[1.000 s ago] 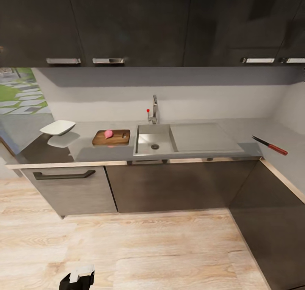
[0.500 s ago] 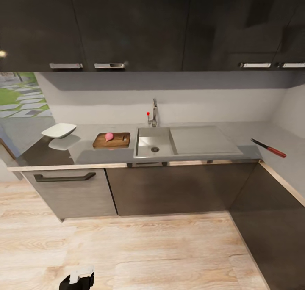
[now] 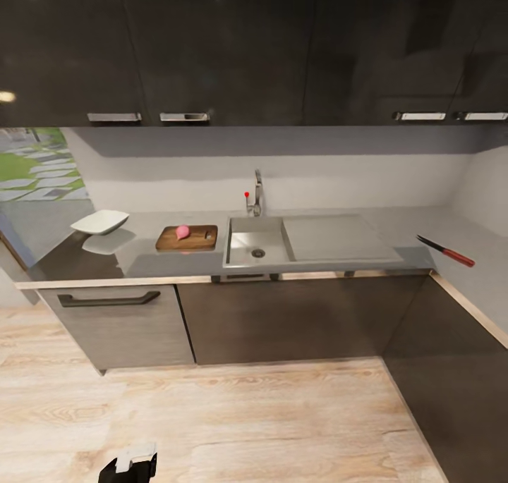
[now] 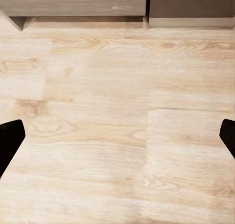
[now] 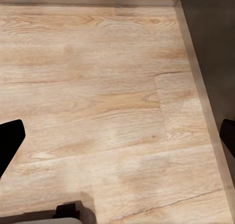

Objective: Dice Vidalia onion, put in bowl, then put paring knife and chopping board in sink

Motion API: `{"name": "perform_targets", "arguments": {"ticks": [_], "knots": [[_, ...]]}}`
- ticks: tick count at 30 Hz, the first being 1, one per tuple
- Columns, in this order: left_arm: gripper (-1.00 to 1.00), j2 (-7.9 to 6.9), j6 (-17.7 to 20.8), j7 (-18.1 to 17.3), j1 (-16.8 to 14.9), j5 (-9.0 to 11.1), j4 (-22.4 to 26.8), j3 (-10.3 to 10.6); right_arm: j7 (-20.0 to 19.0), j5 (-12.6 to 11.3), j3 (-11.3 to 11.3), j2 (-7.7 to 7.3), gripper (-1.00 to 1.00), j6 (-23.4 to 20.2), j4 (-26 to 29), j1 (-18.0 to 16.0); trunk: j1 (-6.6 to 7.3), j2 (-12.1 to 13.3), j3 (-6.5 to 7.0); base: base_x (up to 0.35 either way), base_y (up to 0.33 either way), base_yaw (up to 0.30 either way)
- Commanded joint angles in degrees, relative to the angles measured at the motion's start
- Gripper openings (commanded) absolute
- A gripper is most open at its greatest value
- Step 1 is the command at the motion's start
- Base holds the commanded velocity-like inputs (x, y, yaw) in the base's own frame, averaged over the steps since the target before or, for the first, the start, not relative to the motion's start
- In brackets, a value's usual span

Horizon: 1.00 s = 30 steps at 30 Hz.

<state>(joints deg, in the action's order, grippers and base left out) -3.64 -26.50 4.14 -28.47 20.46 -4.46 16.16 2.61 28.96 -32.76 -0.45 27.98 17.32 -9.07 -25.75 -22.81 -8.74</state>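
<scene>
The pinkish Vidalia onion (image 3: 183, 231) lies on the brown chopping board (image 3: 200, 240), just left of the steel sink (image 3: 240, 239). At the countertop's (image 3: 152, 261) left end sits the white bowl (image 3: 99, 221). Far to the right, the paring knife (image 3: 446, 251) lies on the side counter with its red handle toward me. In the left wrist view my left gripper (image 4: 117, 136) is open over the wooden floor, holding nothing. My right gripper (image 5: 117, 136) is likewise open above the floor, beside a dark cabinet base.
A chrome tap (image 3: 257, 190) with a red knob stands behind the sink, and a flat drainboard (image 3: 331, 237) extends to its right. Dark cabinets (image 3: 282, 314) run under the counter and turn the corner at the right. Light wooden floor (image 3: 247, 419) lies between me and the counter.
The whole head view has shifted: the counter sits lower and smaller in the picture, so the camera has moved. The onion, board, bowl and knife keep their places on the counter.
</scene>
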Motion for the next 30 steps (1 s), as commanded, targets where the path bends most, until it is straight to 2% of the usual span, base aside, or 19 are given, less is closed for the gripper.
{"name": "perform_targets", "arguments": {"ticks": [1,17,30], "knots": [[1.00,0.03,-0.30,0.17,-0.09,0.19,-0.20,0.47,0.27,0.60,-0.29,0.01,1.00,0.24,-0.09,-0.07,-0.03,-0.11,-0.02,0.000,0.000,0.000],[1.00,0.03,-0.30,0.17,-0.09,0.19,-0.20,0.47,0.29,0.61,-0.29,0.03,1.00,0.24,-0.09,-0.07,-0.03,-0.11,1.41,0.000,0.000,0.000],[1.00,0.03,-0.30,0.17,-0.09,0.19,-0.20,0.50,0.29,0.66,-0.29,0.61,1.00,0.24,-0.09,-0.07,-0.03,-0.11,2.58,0.000,0.000,0.000]]}}
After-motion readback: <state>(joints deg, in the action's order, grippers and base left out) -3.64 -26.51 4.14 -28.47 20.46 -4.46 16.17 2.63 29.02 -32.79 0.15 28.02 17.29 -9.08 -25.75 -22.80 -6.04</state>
